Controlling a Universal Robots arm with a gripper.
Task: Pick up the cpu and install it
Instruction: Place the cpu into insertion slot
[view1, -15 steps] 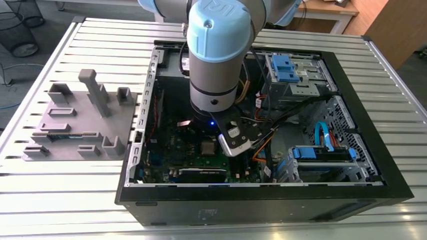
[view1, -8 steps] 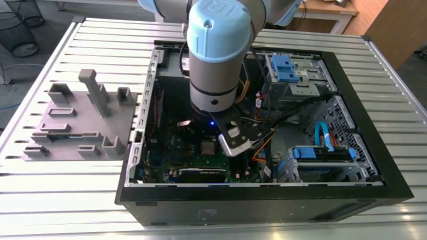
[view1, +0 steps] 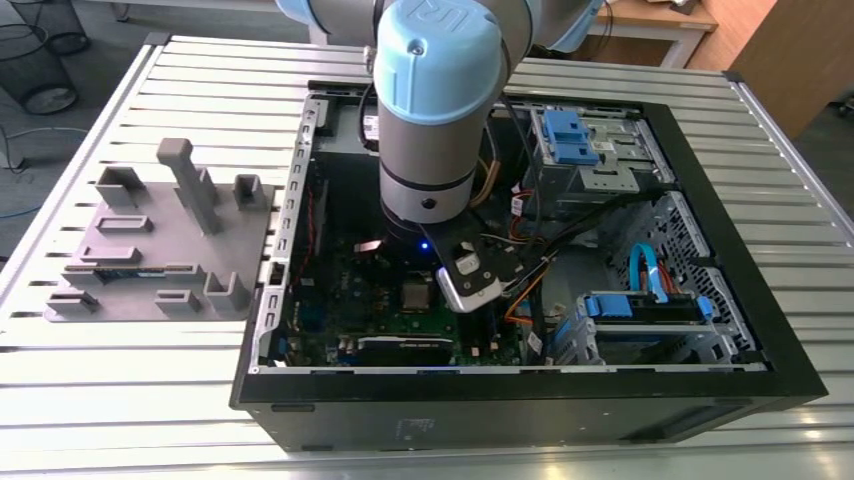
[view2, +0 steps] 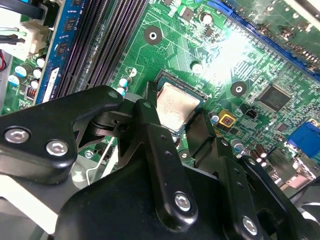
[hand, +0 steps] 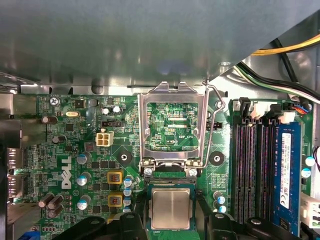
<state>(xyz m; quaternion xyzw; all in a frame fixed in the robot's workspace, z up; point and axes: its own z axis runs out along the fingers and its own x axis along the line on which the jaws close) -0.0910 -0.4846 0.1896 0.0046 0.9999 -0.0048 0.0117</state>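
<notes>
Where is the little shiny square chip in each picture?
Exterior view: the cpu is probably the small pale square on the green board; hard to be sure.
First wrist view: the cpu lies flat by the raised metal bracket's hinge.
Second wrist view: the cpu sits in its dark socket.
Shared landmark: black memory slots beside it in both wrist views.

Strong white glare blooms on the motherboard (view2: 227, 60).
</notes>
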